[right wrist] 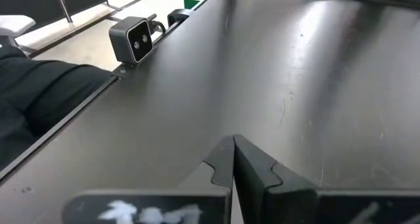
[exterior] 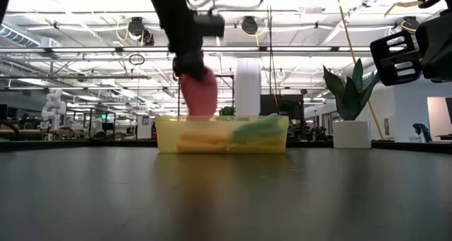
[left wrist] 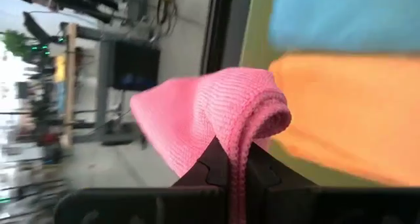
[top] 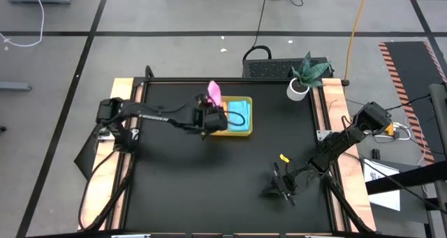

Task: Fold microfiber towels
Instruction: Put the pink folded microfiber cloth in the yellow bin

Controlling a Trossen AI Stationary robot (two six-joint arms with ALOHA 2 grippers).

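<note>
the jaws of the left gripper (left wrist: 231, 159) are seen pinched tight on a fold of the pink towel (left wrist: 210, 115), which is bunched into a loop above the fingertips. in the high view the left gripper (top: 209, 116) is placed over the left end of the tray (top: 246, 130), and the pink towel (top: 214, 93) is held lifted above that end, sticking out toward the far side of the bench (top: 195, 189). in the low view the same towel (exterior: 198, 91) is shown hanging from the gripper, its lower end just over the tray (exterior: 169, 138).

inside the tray a sky blue towel (top: 239, 111) is seen bunched toward the right side, with an orange towel (left wrist: 348, 112) lying beside it. yellow cloth is glimpsed through the tray wall in the low view, but which towel it is cannot be told.

the jaws of the right gripper (right wrist: 233, 159) are shown closed together with nothing between them. the right gripper (top: 283, 186) is held low over the bare bench at the near right, well apart from the tray.

a potted plant (top: 305, 75) is stood at the far right corner of the bench.
</note>
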